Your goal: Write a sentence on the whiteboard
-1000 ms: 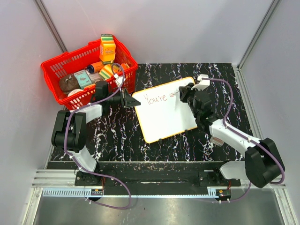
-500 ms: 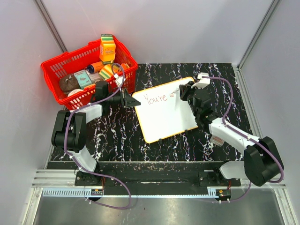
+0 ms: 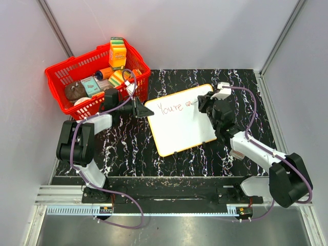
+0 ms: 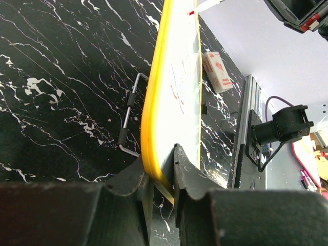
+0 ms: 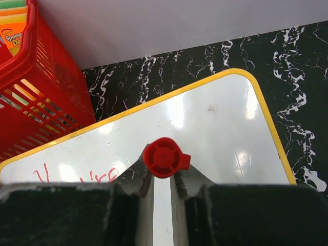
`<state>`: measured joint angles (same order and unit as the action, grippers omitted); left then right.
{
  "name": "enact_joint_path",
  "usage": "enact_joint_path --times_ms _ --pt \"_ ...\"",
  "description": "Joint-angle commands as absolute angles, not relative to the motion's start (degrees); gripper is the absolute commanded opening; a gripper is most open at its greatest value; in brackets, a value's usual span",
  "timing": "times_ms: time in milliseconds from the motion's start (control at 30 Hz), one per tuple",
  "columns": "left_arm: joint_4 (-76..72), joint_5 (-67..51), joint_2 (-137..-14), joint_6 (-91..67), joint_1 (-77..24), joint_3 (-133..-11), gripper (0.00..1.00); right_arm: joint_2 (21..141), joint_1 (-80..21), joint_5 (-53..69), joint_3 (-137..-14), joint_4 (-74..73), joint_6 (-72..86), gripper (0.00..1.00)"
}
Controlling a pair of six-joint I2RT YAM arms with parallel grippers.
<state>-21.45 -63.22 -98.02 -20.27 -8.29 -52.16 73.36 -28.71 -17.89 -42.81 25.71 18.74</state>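
The whiteboard (image 3: 182, 123) with its yellow rim lies tilted on the black marbled table. Red lettering (image 3: 174, 107) reads "You're" plus a short second word beside it. My left gripper (image 3: 137, 108) is shut on the board's left corner; in the left wrist view its jaws pinch the yellow rim (image 4: 148, 148) at the gripper (image 4: 160, 174). My right gripper (image 3: 205, 105) is shut on a red marker (image 5: 164, 157), seen end-on from its cap, held upright over the board (image 5: 215, 133) near the end of the lettering (image 5: 97, 177). The marker tip is hidden.
A red basket (image 3: 64, 77) with an orange carton, sponges and other items stands at the back left, close to the left arm. It shows in the right wrist view (image 5: 36, 87) too. A small white box (image 4: 216, 72) lies past the board in the left wrist view.
My right gripper has shifted slightly right along the board's top, and the red stroke after "You're" has grown longer. The left gripper and board have not moved.
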Motion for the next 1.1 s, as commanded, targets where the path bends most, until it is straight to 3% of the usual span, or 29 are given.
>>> enact_joint_path --times_ms 0,1067 --pt "-18.0 -59.9 -100.3 -8.1 -11.5 -50.6 0.0 71.2 -28.2 -18.5 -41.6 24.9 19.0 0.0" --pt "-17.7 -59.9 -100.3 -7.8 -11.7 -50.8 0.0 74.8 -27.0 -20.0 -46.2 26.1 18.8 0.0"
